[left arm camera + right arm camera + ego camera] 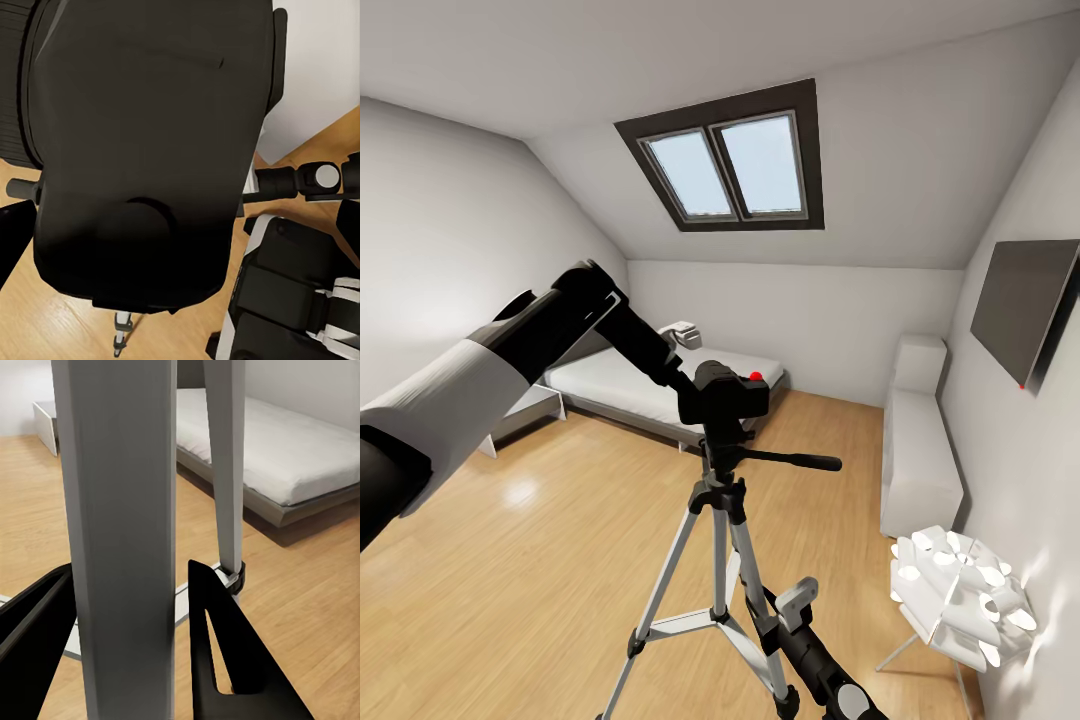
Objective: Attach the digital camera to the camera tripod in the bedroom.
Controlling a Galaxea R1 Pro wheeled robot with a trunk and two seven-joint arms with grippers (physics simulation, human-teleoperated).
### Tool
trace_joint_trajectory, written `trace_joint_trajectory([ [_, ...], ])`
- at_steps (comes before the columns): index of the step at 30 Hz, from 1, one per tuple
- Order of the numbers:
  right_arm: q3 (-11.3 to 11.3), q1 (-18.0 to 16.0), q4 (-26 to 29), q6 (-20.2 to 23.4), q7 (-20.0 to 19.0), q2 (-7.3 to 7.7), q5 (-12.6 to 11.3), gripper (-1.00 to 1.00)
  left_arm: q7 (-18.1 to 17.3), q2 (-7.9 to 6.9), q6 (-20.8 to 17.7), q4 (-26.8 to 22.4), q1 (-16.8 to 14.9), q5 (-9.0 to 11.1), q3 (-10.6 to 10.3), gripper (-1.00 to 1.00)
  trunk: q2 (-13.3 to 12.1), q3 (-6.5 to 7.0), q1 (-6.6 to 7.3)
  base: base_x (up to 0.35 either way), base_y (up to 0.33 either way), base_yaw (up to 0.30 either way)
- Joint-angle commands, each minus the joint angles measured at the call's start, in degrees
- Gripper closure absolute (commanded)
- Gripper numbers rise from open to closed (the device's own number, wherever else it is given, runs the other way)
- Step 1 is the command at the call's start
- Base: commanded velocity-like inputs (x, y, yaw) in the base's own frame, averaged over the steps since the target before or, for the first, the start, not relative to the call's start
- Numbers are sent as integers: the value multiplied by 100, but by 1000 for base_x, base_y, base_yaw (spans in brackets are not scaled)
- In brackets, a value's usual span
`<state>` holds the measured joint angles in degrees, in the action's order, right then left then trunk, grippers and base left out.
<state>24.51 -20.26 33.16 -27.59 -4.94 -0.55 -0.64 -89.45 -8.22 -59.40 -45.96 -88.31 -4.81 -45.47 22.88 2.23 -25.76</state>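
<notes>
Right gripper (pixel 120 652) clasps a stiff silver leg of the camera tripod (pixel 718 540). Left gripper (pixel 682 385) is open around the rigid, light digital camera's body atop the head; bed (pixel 650 385) beyond.

Camera tripod (pixel 717 560) on wood floor (pixel 510 530)

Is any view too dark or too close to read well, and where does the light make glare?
Head view: sharp, wide-angle bend at the walls; soft glare patch on the wood floor, bright skylight. Left wrist view: the black camera sits so close that it is a dark mass with little detail. Right wrist view: the grey tripod leg is very near between the right gripper fingers; the bed behind is clear.
</notes>
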Motion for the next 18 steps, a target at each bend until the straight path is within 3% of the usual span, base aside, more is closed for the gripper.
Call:
trace_joint_trajectory([
  [1, 10, -5, -20, -10, -7, 2, -94, 100, -55, -8, -60, -9, -3, -37, -6, -100, 4, -3, -3, 0, 0, 0],
  [5, 10, -5, -20, -10, -7, 2, -94, 100, -55, -57, -60, -9, -3, -37, -6, -100, 4, -3, -3, 0, 0, 0],
  [18, 10, -5, -20, -10, -7, 2, -94, 100, -55, -787, -60, -66, -3, -22, -6, -100, 4, -3, -3, 0, 0, 0],
])
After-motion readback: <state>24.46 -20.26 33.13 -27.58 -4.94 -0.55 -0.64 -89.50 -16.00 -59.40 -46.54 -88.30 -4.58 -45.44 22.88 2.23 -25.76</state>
